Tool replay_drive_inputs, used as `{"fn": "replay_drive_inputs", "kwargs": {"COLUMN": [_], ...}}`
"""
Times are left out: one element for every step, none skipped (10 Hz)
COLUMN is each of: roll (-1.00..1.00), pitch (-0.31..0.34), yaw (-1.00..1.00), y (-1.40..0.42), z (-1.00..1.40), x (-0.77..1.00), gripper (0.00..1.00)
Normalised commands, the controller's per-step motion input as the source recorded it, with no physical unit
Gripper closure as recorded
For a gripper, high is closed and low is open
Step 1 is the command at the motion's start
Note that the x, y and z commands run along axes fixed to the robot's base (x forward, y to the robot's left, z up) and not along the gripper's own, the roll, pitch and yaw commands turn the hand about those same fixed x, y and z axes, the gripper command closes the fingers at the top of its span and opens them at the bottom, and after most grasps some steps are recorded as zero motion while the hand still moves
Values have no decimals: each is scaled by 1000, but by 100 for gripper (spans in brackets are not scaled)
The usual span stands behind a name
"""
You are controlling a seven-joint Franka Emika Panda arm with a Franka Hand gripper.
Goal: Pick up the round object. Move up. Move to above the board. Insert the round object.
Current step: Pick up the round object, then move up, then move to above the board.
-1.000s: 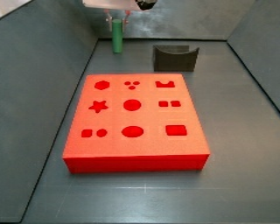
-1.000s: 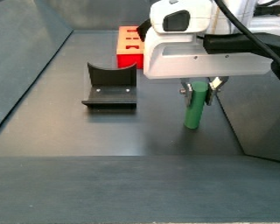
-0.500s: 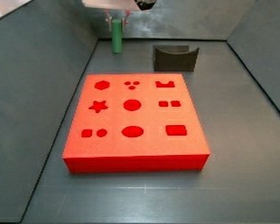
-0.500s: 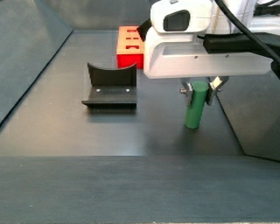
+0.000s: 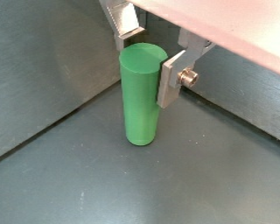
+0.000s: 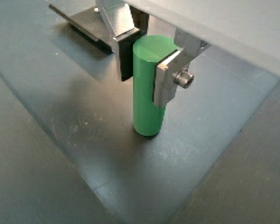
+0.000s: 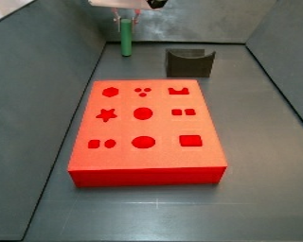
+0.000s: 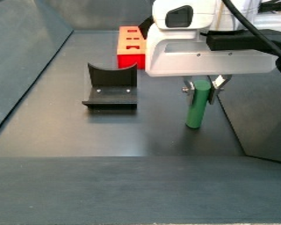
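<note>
The round object, a slim green peg (image 5: 139, 101), stands upright between the silver fingers of my gripper (image 5: 149, 63), which are closed against its upper sides. It shows the same way in a wrist view (image 6: 149, 87). In both side views the gripper (image 7: 125, 19) (image 8: 203, 85) holds the peg (image 7: 125, 40) (image 8: 196, 107) near a wall, its lower end at or just off the floor. The red board (image 7: 144, 123) with shaped holes lies in the middle of the floor, apart from the peg; it also shows in a side view (image 8: 131, 42).
A dark grey notched block (image 7: 188, 62) stands behind the board, to the right of the peg; it also shows in a side view (image 8: 110, 86) and a wrist view (image 6: 84, 22). Grey walls (image 7: 65, 47) enclose the floor, one close beside the peg.
The gripper and the peg have shifted up very slightly. The board and the grey block have not moved.
</note>
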Motion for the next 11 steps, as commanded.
{"fn": "replay_drive_inputs", "kwargs": {"roll": [0,0,0,0,1,4,11,17,-39,-35,-39], "pitch": [0,0,0,0,18,26,32,39,-305,-290,-247], "yaw": [0,0,0,0,38,32,15,6,185,169,124], "y": [0,0,0,0,69,58,30,20,130,132,111], "z": [0,0,0,833,779,677,486,323,1000,1000,1000], "x": [0,0,0,0,-41,-43,-32,-26,-264,-276,-272], "gripper": [100,100,100,100,100,100,100,100,100,100,100]}}
